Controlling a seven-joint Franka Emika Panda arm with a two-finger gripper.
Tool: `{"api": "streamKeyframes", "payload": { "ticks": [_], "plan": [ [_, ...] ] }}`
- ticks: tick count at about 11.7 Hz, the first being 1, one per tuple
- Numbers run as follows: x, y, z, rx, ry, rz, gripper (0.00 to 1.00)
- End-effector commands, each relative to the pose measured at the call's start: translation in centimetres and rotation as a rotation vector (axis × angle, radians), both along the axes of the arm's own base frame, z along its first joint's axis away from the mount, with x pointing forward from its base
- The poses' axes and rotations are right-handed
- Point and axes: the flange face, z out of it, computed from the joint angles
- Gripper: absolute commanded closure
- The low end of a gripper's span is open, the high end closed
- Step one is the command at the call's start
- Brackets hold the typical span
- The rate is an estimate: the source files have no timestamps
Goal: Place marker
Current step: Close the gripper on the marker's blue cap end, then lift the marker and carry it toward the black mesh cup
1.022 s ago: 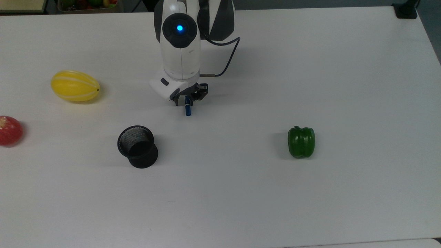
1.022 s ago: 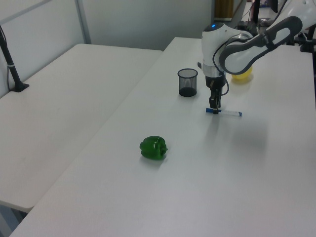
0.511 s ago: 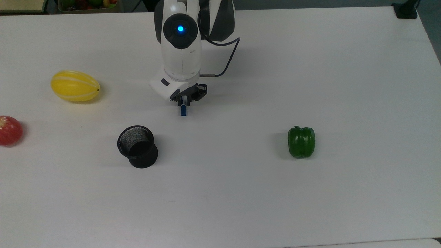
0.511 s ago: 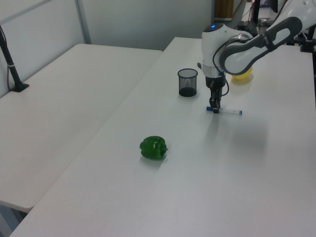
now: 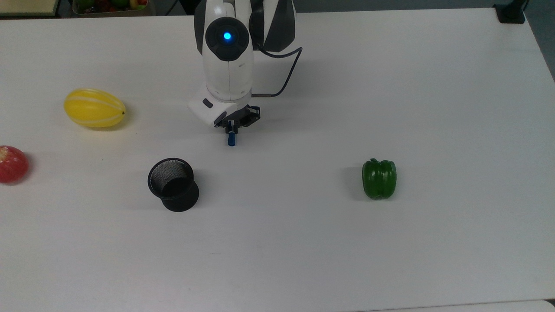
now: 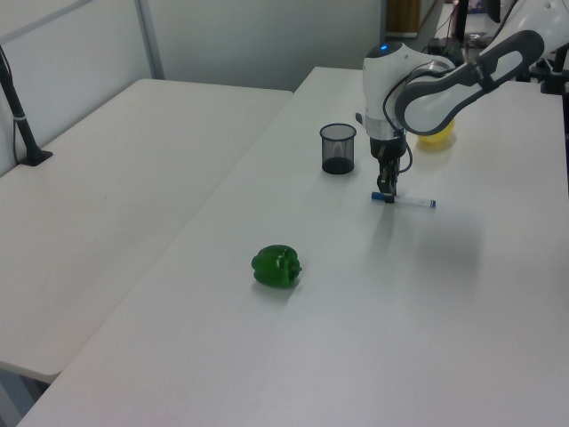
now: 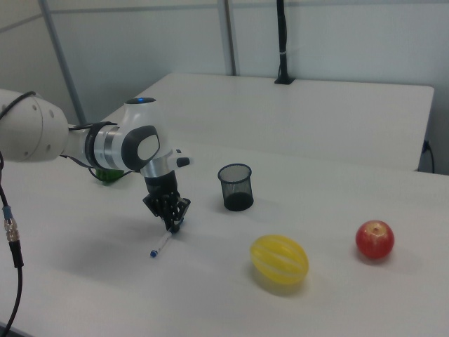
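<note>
White table [image 5: 390,86] everywhere, plain and matte. The marker [image 6: 411,202] is a white barrel with a blue cap and a blue tip at the far end; in the top view it is just a blue stub [image 5: 231,139] poking out below the black gripper [image 5: 234,124]. The arm [image 5: 227,65] is glossy white with dark grey joint sections and a bright blue light glowing on a black disc. The pen cup [image 5: 173,184] is black mesh. The melon [image 5: 94,108] is yellow with pale stripes running lengthwise. The pepper [image 5: 379,178] is deep glossy green. The apple [image 7: 374,240] is red with a yellowish patch at the top.
</note>
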Motion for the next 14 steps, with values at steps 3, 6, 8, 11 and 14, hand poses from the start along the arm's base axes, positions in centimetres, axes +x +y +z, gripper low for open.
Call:
{"api": "streamKeyframes", "payload": {
  "ticks": [3,6,8,11,14],
  "plan": [
    [-1.0,0.5,6.4,-0.027,0.016,-0.02,0.84],
    [-1.1,0.6,12.9,-0.024,0.006,-0.039,0.84],
    [-0.8,0.5,15.9,-0.022,0.003,-0.049,0.84],
    [-0.7,0.5,20.0,-0.015,-0.013,-0.055,0.84],
    [-0.3,0.4,20.2,-0.012,-0.03,-0.059,0.84]
  ]
}}
